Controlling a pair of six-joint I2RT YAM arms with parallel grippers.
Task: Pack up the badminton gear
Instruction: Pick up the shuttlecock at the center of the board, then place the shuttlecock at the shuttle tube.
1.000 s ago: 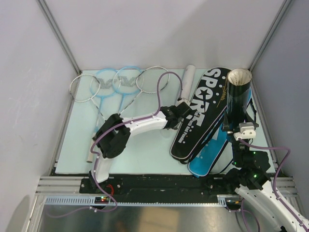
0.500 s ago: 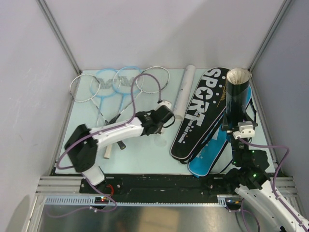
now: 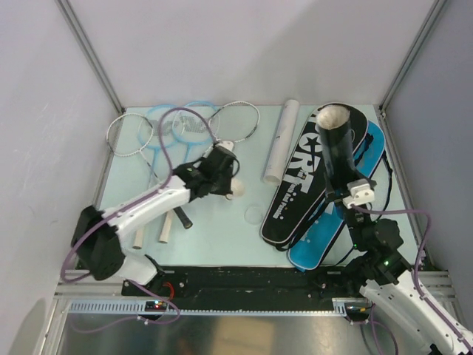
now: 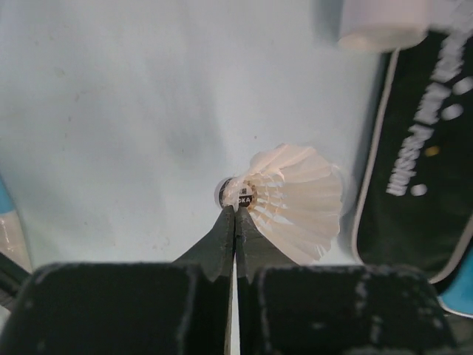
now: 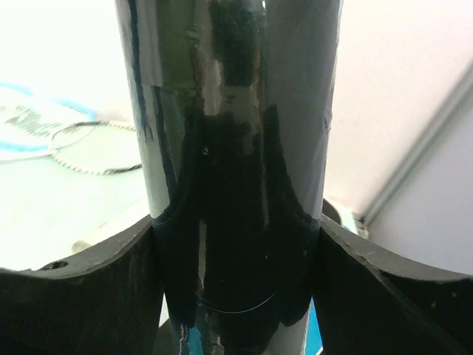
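The left arm extends from the near-left toward the table [image 3: 214, 233] centre. The left gripper [image 4: 235, 213] is pinched shut on the cork end of a white feather shuttlecock [image 4: 295, 196]. The right gripper [image 5: 236, 237] clamps a glossy black tube [image 5: 236, 111], held roughly upright at the right. The tube's lower end is hidden behind the gripper, and it hides part of the black racket-shaped "SPORT" bag [image 3: 284, 203].

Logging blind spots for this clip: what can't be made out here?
Black tube: right wrist view, both ends cut off by the frame edges.
Blue bag: top view, mostly covered by the black bag.
White tube: left wrist view, blurred, cut off by the top edge.
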